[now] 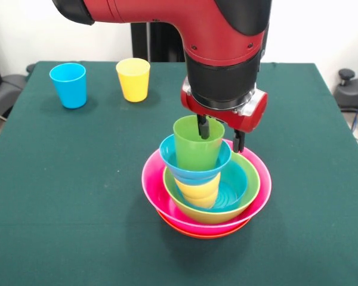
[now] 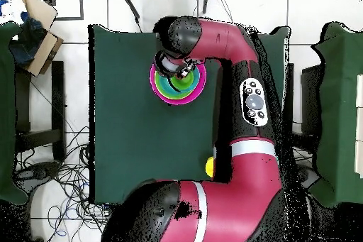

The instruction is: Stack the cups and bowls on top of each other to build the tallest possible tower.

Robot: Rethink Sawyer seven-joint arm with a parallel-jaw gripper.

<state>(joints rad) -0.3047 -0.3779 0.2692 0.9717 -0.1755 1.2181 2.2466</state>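
Green cloth [image 1: 77, 179] bare around tower [image 1: 206, 185]

The glossy plastic tower [image 1: 206, 187] stands mid-table: a wide orange bowl [image 1: 200, 231] at the bottom, a large pink bowl [image 1: 152, 187] nested in it, then a lime green bowl [image 1: 250, 185]. Inside sits a stepped yellow-orange cup [image 1: 198, 192], a small blue bowl [image 1: 170, 156] and an upright green cup [image 1: 194, 149] on top. A light blue cup [image 1: 68, 84] and a yellow cup [image 1: 133, 79] stand apart at the far edge.
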